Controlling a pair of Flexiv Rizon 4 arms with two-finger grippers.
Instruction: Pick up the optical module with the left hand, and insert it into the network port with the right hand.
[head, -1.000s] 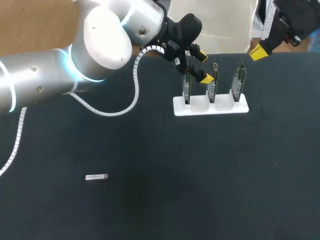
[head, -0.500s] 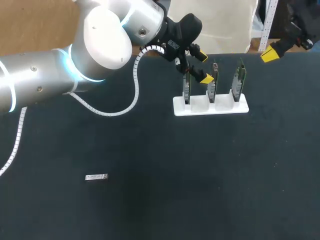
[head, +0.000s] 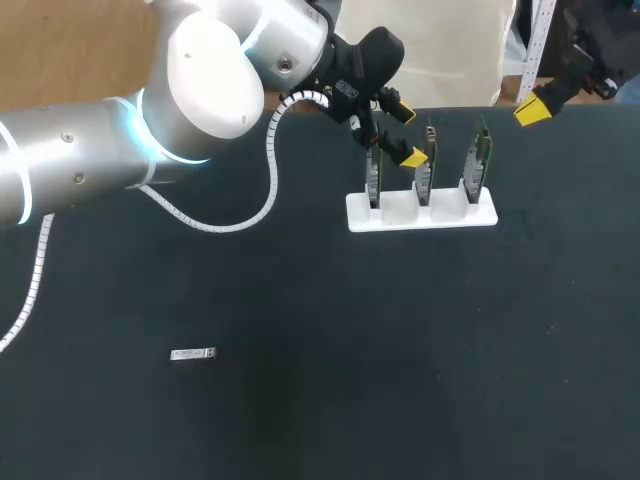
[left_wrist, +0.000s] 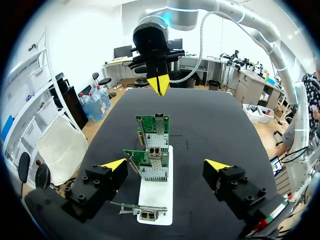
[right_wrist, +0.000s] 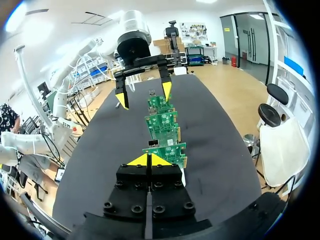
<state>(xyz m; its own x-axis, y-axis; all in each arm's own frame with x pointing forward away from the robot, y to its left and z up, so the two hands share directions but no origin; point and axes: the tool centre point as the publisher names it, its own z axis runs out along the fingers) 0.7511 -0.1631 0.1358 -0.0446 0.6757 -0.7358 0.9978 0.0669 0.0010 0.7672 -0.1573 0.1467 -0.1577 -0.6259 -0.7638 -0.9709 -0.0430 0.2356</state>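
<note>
Head view: on the black bench (head: 400, 350), hovering over the white card rack (head: 420, 212) with the left gripper (head: 406, 132), fingers apart; right gripper (head: 530, 108) at the far edge, fingers pressed together. Swing left across to the optical module (head: 193, 354), lying flat and alone, well apart from the rack; straddle its long sides squarely.

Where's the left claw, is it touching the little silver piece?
Apart. The head view shows the left claw up by the green cards, with a wide stretch of bare table between it and the silver piece.
</note>
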